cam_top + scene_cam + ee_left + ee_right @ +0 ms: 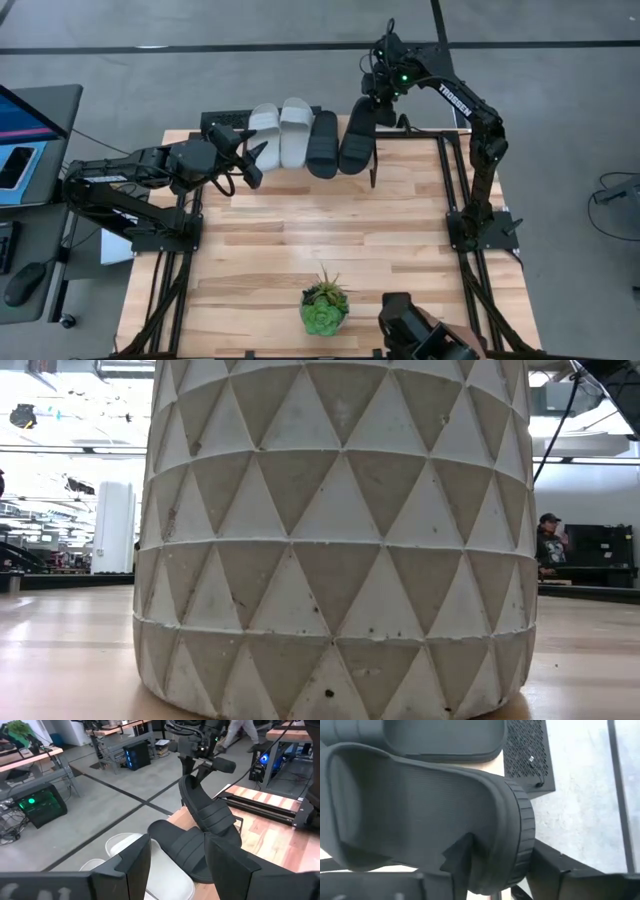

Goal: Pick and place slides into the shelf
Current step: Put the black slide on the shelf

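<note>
While we look down from the high view, we see our right hand (372,100) at the far edge of the desk (330,235), over the heel of the last black slide (358,135), which lies at the right end of a row with the other black slide (322,145) and two light grey slides (281,130); the shelf beneath them is partly covered, its black perforated top showing behind the row, and we judge the other three slides to sit on it, the last still tilted up at our right hand. Our left hand (247,160) waits just beside the grey pair, its fingers spread and holding nothing. Near the front edge stands a small potted plant (324,306). From the low view we get only the white, triangle-patterned plant pot (340,530) filling the frame, with the room behind and a person (550,540) far off; what grows in it is out of sight there. Through the left wrist view, past our own spread fingers (132,865), the last black slide tilts up at its heel under the right hand (192,767), resting against its flat black neighbour. Through the right wrist view the slide's heel rim (517,835) sits between our right fingers (457,857), which touch it; whether they pinch it or are letting go we cannot tell. We judge this the release of the fourth slide; next the right hand should part fully and lift clear without dragging the heel.
</note>
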